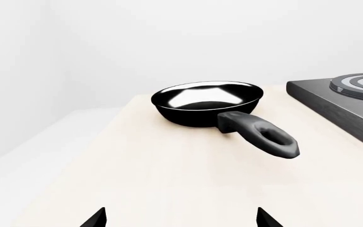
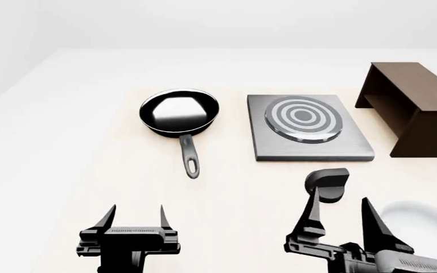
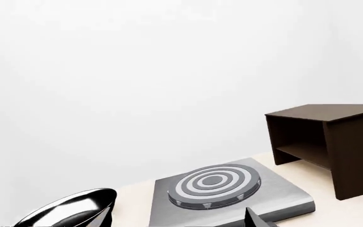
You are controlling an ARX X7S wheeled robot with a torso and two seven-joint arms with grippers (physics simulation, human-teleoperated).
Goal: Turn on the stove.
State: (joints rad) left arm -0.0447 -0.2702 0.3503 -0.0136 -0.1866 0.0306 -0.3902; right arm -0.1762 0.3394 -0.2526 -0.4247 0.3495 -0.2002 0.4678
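Note:
The stove [image 2: 279, 149] is a flat grey slab with a ringed burner [image 2: 304, 118], at the table's middle right. Its small black ridged knob [image 2: 329, 183] stands apart on the table in front of the slab. My right gripper [image 2: 340, 219] is open and empty, with the knob just beyond its left fingertip; I cannot tell if they touch. In the right wrist view the stove [image 3: 282, 198] lies ahead of the open gripper [image 3: 178, 222] and the knob does not show. My left gripper [image 2: 135, 219] is open and empty over bare table, as the left wrist view [image 1: 181, 220] also shows.
A black frying pan [image 2: 179, 111] sits left of the stove, its handle [image 2: 189, 156] pointing toward me; it also shows in the left wrist view [image 1: 207, 101]. A dark brown wooden shelf [image 2: 416, 108] stands right of the stove. A pale round shape [image 2: 423, 219] lies at the near right.

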